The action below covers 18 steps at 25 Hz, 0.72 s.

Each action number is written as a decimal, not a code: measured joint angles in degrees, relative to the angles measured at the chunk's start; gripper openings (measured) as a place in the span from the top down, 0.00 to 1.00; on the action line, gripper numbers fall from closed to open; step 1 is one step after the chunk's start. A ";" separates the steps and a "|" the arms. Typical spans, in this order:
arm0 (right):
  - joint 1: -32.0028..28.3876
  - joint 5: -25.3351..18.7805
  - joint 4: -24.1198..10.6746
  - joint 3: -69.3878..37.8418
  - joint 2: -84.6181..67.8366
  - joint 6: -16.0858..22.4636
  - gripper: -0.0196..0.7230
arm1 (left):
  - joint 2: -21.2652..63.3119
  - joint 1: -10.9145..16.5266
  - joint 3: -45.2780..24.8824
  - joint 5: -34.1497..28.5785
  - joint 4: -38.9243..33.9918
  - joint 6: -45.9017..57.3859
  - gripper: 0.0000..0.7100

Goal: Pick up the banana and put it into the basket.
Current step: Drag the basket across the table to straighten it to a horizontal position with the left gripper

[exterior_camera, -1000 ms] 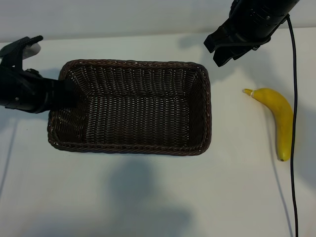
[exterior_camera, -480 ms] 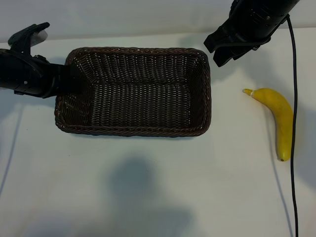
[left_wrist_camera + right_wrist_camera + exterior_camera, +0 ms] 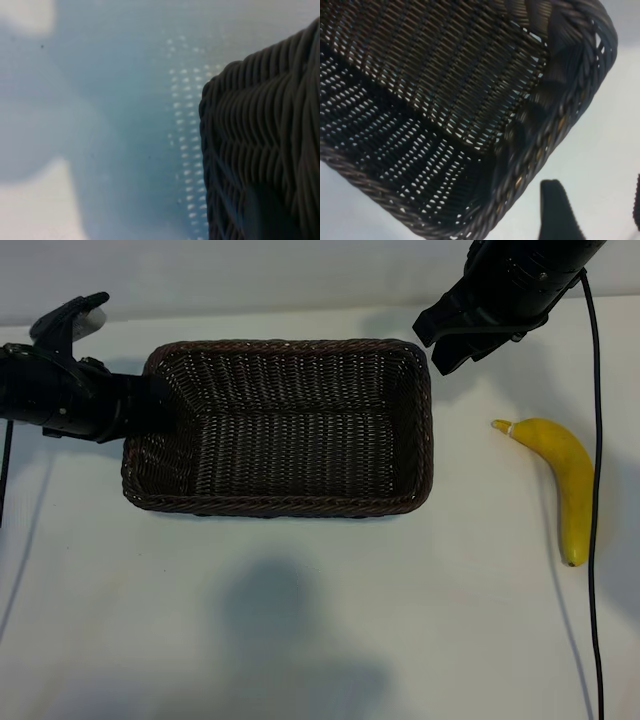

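Wicker basket (image 3: 285,430) centre, nothing in it. Left gripper (image 3: 150,410) pinching its 9 o'clock wall. Right gripper (image 3: 462,343) hovers at basket's 1 o'clock, fingers spread, holding nothing. Banana (image 3: 565,480) on table (image 3: 320,640), 3 o'clock, apart from basket. Pickup and placing both remain.

The banana (image 3: 562,478) lies on the table (image 3: 300,640), right of the basket (image 3: 280,505)

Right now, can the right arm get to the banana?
Probably yes. The banana lies alone on the table, nothing on or beside it, and the right pincer hangs open above, near the basket corner.
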<state>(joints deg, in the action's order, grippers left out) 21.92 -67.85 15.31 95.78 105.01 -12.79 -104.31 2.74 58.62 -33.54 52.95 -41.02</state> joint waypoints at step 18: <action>0.00 0.00 0.00 0.00 0.00 0.00 0.45 | -2.23 0.00 0.00 0.85 0.56 0.12 0.78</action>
<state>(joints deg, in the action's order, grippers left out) 21.92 -67.85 15.31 95.78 105.01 -12.79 -106.54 2.74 58.62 -32.69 53.51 -40.89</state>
